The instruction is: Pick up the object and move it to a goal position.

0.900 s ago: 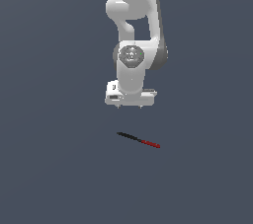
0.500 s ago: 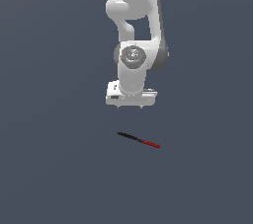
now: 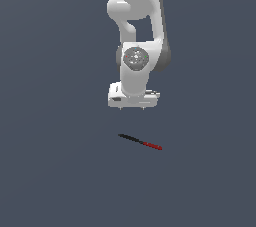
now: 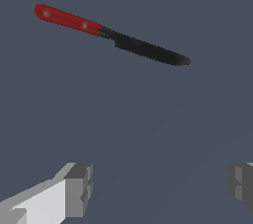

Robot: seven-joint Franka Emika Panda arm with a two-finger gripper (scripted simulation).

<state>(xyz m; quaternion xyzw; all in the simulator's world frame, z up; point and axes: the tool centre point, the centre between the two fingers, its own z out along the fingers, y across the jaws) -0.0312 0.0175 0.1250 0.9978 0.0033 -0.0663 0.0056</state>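
Note:
The object (image 3: pixel 140 142) is a knife with a black blade and a red handle, lying flat on the dark grey floor. Its black end points to the exterior view's left and its red end to the right. My gripper (image 3: pixel 133 107) hangs above and behind it, not touching it. In the wrist view the object (image 4: pixel 111 34) lies slantwise ahead of the gripper (image 4: pixel 160 188). Both fingertips (image 4: pixel 79 188) stand wide apart with nothing between them, so the gripper is open.
The dark grey floor (image 3: pixel 60 171) stretches around the knife on every side. The white arm (image 3: pixel 137 26) rises from the gripper toward the upper edge of the exterior view.
The gripper has come down slightly toward the knife and its wrist has turned a little. The knife has not moved.

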